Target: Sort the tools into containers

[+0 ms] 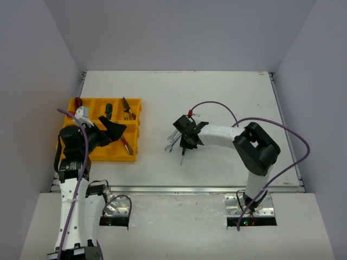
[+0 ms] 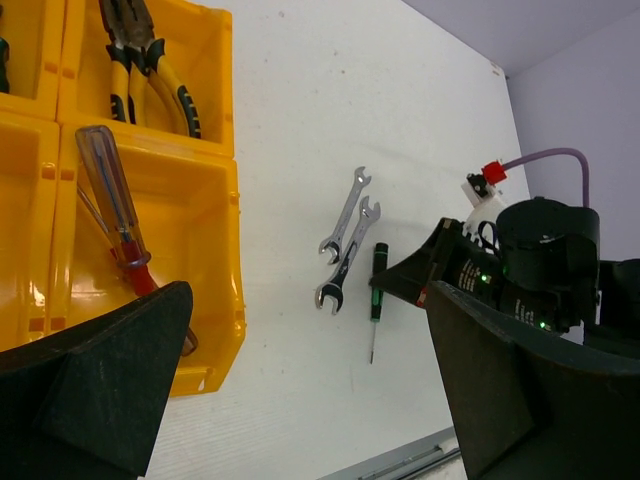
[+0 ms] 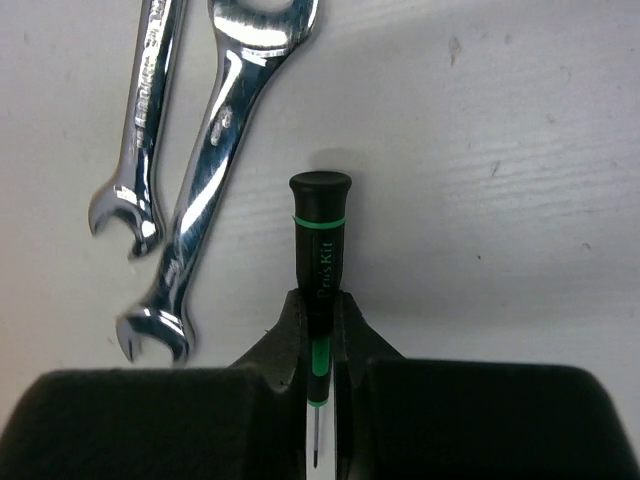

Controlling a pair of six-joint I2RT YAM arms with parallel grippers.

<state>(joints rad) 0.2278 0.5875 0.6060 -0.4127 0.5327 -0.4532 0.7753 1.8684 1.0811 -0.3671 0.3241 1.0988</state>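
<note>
My right gripper (image 3: pixel 318 320) is shut on the black and green screwdriver (image 3: pixel 319 250), which lies on the white table; it also shows in the top view (image 1: pixel 183 151) and the left wrist view (image 2: pixel 377 285). Two silver wrenches (image 3: pixel 215 150) lie side by side just left of it (image 2: pixel 345 240). The yellow tray (image 1: pixel 135 130) stands at the left. Its compartments hold the yellow-handled pliers (image 2: pixel 150 70), a red-handled screwdriver (image 2: pixel 115 210) and a dark tool (image 1: pixel 108 111). My left gripper (image 1: pixel 116 131) is open above the tray's near right compartment.
The right arm (image 1: pixel 255 146) reaches left across the table's middle with purple cables looping over it. A metal rail (image 1: pixel 179 189) marks the table's near edge. Grey walls close in the table on three sides.
</note>
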